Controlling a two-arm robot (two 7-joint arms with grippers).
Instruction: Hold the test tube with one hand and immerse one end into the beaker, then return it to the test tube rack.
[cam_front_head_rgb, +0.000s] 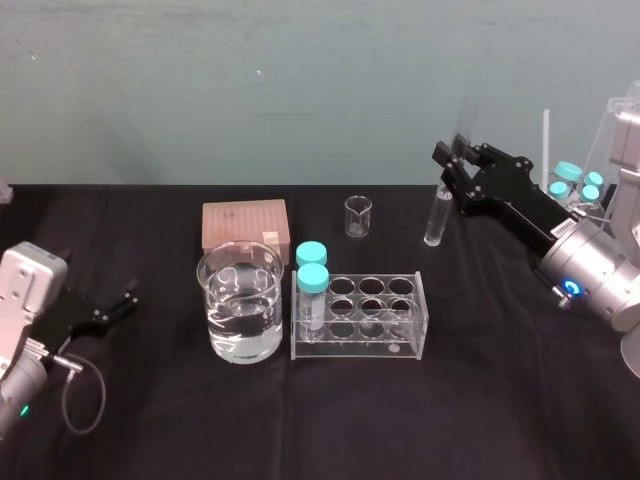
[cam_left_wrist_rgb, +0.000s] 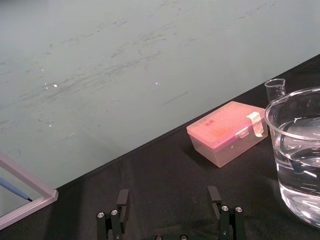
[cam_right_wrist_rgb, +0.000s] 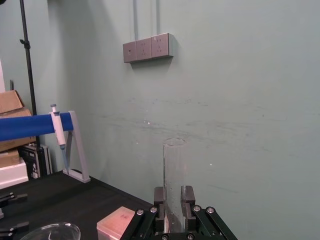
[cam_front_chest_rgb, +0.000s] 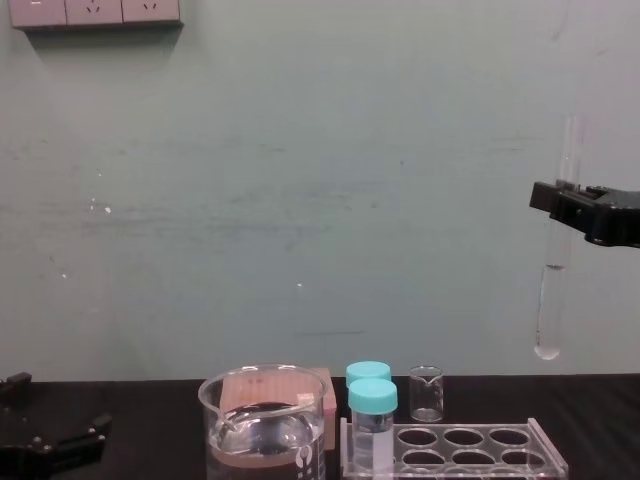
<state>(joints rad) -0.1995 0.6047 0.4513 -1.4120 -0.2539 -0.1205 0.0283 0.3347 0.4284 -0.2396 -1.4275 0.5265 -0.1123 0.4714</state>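
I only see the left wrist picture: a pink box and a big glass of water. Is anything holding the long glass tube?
Observer: Yes, the right gripper is shut on the test tube, holding it upright in the air.
Operator: Over the water?
Observer: No. It hangs right of the test tube rack; the beaker stands left of the rack.
Operator: And my arm?
Observer: The left gripper sits open, low at the left of the table.

We lose the lower test tube (cam_right_wrist_rgb: 174, 170) behind the fingers of the right gripper (cam_right_wrist_rgb: 173, 196) in its wrist view. The left wrist view's edge cuts the beaker (cam_left_wrist_rgb: 295, 165). The chest view's bottom cuts the test tube rack (cam_front_chest_rgb: 548, 452) and 1 teal-capped vial (cam_front_chest_rgb: 372, 432).
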